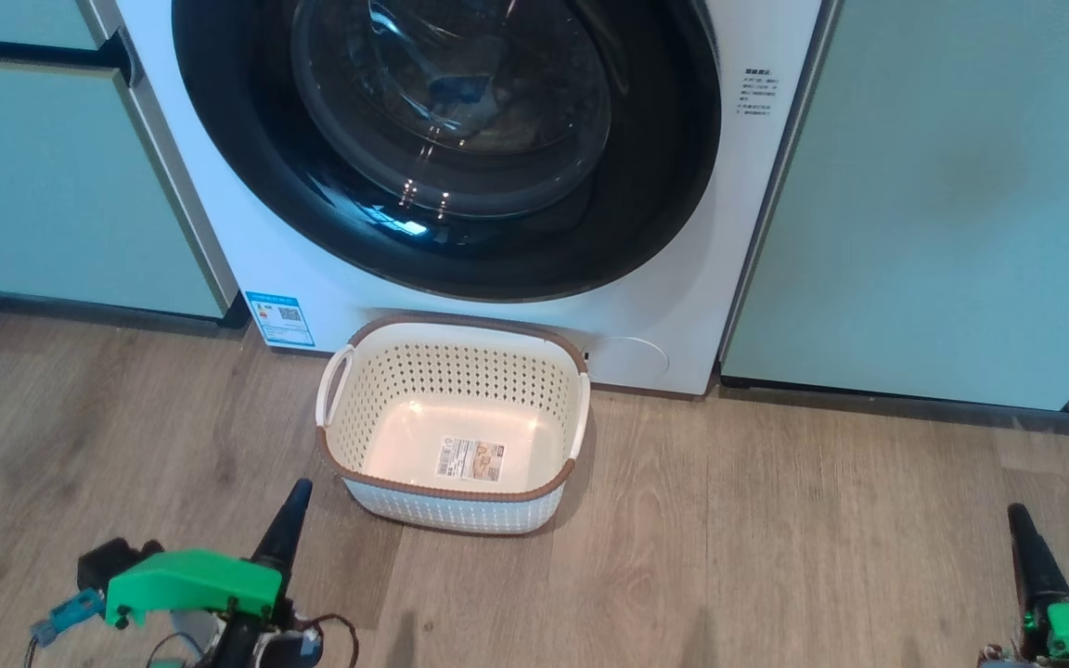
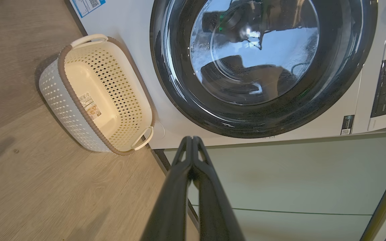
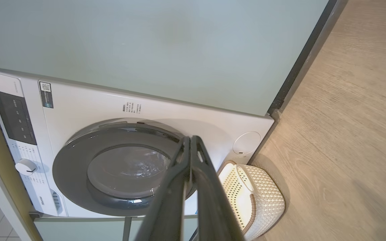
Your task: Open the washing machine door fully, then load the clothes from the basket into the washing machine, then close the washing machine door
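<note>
The large white front-loading washing machine [image 1: 646, 315] is seen set between pale green cabinet panels [image 1: 924, 204], and its round door with a wide glossy black rim and a bulging clear glass centre [image 1: 446, 130] is held shut, flush against the front panel. Reflections are carried across the glass, so what lies in the drum behind it cannot be told. A blue energy sticker [image 1: 279, 318] is fixed to the lower corner of the front panel on the robot's left. The rectangular cream-white perforated plastic basket with a brown rim and white side handles [image 1: 460, 385] is placed upright on the wood-grain floor [image 1: 776, 538], directly below the door and just beside the foot of the machine; a printed label [image 1: 470, 459] is seen on its floor. The left gripper [image 2: 190, 140] is held low at the robot's left, near the basket's left front corner but apart from it, and its two long dark fingers are pressed together at the tips with nothing between them. The right gripper [image 3: 191, 140] is held low at the robot's right, well apart from the basket, and its fingers are likewise pressed together on nothing.
</note>
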`<state>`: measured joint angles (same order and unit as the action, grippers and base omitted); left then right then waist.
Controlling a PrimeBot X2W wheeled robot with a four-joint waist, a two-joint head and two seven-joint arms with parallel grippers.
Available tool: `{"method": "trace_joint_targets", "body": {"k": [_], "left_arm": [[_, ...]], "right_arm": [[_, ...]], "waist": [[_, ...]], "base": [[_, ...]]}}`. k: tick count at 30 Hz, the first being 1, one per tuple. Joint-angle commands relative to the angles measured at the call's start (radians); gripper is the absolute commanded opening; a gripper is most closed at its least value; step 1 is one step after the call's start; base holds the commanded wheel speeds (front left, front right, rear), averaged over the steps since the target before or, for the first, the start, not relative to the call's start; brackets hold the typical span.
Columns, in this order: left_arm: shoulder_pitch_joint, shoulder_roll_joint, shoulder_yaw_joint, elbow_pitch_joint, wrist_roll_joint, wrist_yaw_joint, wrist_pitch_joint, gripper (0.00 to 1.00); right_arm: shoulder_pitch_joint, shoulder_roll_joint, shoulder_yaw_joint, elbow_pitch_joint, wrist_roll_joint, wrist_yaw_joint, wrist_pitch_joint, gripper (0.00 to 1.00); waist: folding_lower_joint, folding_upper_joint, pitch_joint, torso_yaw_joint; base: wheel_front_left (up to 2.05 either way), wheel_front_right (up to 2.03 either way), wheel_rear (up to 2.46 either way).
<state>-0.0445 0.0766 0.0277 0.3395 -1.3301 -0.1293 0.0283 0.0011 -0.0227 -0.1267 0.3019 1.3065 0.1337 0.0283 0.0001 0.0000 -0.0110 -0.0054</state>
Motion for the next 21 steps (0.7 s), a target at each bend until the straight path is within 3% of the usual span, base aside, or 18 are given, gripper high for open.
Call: {"method": "trace_joint_targets", "body": {"k": [1,21], "left_arm": [[-0.055,0.003,0.034,-0.041,-0.029,-0.001,0.011,0.0],[-0.061,-0.019,0.073,-0.081,-0.216,-0.001,0.067,0.0]], "right_arm": [[-0.059,-0.022,0.012,-0.038,0.033,-0.002,0.011,0.0],[-0.096,-0.026,0.013,-0.052,0.235,-0.003,0.066,0.0]], "waist": [[-0.0001,0.0,0.001,0.0],[-0.0001,0.0,0.011,0.004]], "base": [[0.0,0.0,0.0],[0.0,0.0,0.0]]}}
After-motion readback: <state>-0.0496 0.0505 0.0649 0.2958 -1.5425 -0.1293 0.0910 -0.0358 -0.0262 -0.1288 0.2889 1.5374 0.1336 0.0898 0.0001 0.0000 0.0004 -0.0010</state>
